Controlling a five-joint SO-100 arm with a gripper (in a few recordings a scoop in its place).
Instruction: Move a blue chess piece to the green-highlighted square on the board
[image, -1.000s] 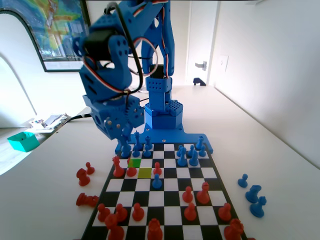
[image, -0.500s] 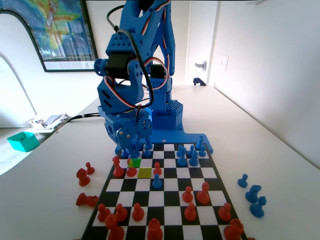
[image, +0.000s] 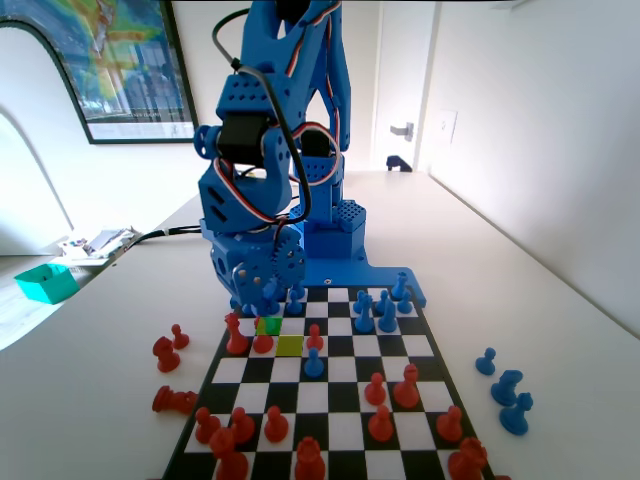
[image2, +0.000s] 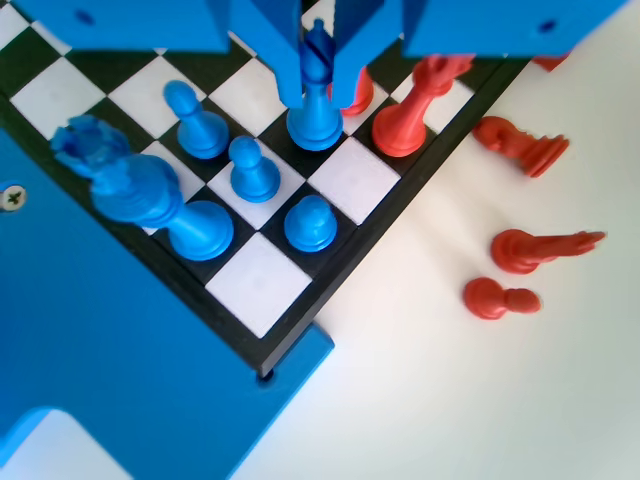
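The blue chess piece (image2: 313, 118) is standing on a dark square near the board's corner in the wrist view, and the gripper (image2: 318, 62) is hanging directly over it; the two jaws are flanking its head and neck, one on each side, with a narrow gap that looks close to contact; whether they are actually pinching it I cannot tell, since the base is sitting on the board. In the fixed view the gripper (image: 265, 295) is sitting low at the far left rows of the board, and the green-highlighted square (image: 268, 324) is lying just in front of it, beside a duller olive square (image: 290, 345). Close neighbours are crowding the piece: a small blue pawn (image2: 253, 171) and another blue pawn (image2: 196, 120) on the left of the wrist view, a tall red piece (image2: 410, 108) on the right, and a red pawn (image2: 351, 92) just behind.

Judging from this, the risk is lying in the tight spacing; a jaw spreading or swinging sideways could be knocking the tall red piece or the small blue pawn over; an uneven opening of the jaws at the thin neck could be tipping the piece during the release.
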